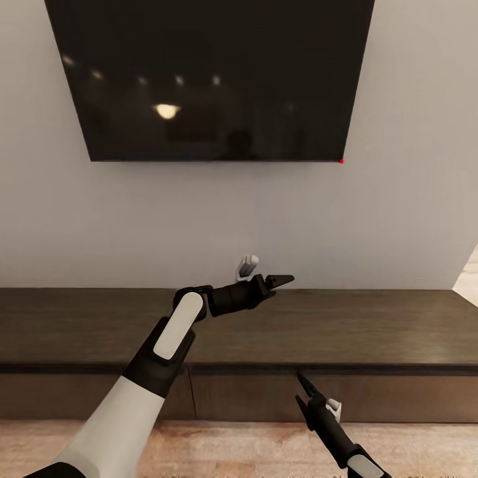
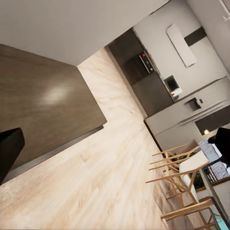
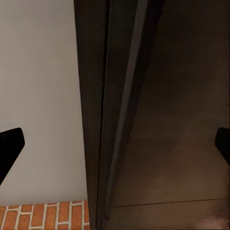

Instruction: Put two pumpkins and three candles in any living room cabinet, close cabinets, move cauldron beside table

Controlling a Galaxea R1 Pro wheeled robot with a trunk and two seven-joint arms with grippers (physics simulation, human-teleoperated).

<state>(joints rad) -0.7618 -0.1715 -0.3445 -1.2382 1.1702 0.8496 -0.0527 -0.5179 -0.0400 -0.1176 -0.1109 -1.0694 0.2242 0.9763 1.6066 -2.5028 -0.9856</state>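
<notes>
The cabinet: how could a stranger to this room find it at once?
Look under the big black TV on the pale wall. The cabinet is the long, low, dark-brown wood unit against that wall, standing on the light wood floor. No other furniture there is so wide and low.

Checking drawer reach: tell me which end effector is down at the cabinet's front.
The right end effector: it sits low against the cabinet drawer fronts, while the left end effector hovers above the cabinet's top.
</notes>
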